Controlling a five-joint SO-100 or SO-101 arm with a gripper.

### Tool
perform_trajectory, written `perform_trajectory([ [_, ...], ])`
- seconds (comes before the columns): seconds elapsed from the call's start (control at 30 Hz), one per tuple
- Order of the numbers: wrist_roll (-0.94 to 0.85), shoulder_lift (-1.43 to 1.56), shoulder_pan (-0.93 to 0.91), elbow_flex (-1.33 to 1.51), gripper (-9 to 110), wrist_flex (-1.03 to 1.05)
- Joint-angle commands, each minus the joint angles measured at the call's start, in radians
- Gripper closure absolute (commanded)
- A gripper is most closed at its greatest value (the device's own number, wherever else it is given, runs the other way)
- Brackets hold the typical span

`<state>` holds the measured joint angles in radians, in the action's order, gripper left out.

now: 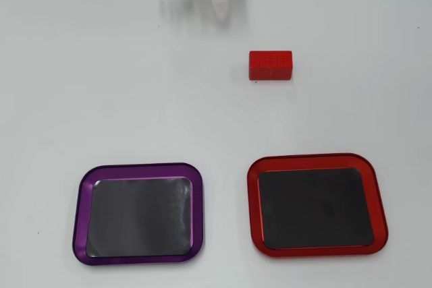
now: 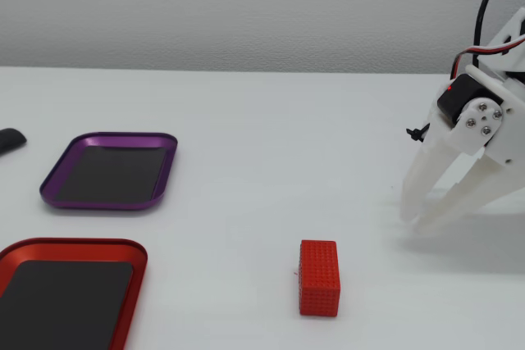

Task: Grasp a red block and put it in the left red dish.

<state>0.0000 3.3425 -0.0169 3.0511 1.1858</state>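
Lengthwise left-right overhead: red block (image 1: 271, 65)

You see the red block (image 1: 271, 65) alone on the white desk (image 1: 101, 85); the right red dish (image 1: 316, 253) sits below it, well apart; a purple dish (image 1: 138, 259) lies beside that; the white jaws poke in up top.

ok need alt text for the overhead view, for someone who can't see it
A small red block lies alone on a white table, above a red-rimmed tray at lower right and a purple-rimmed tray at lower left, both empty. The white tool reaches in from the top edge, well clear of the block.
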Motion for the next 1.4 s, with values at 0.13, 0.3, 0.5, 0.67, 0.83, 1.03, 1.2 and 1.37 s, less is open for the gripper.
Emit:
perform_trajectory([
  [0.13, -0.003, 0.123, -0.003, 0.018, 102, -0.054],
  [0.3, -0.003, 0.123, -0.003, 0.018, 102, -0.054],
  [0.5, -0.005, 0.123, -0.003, 0.009, 102, -0.074],
  [0.67, -0.005, 0.123, -0.003, -0.014, 102, -0.319],
  [0.83, -0.008, 0.118, 0.005, -0.11, 101, -0.377],
  [1.03, -0.031, -0.083, 0.006, -0.255, 90, -0.219],
  [1.2, -0.02, -0.468, 0.008, -0.551, 85, -0.204],
  [1.37, 0.029, -0.922, 0.058, -0.931, 85, -0.101],
])
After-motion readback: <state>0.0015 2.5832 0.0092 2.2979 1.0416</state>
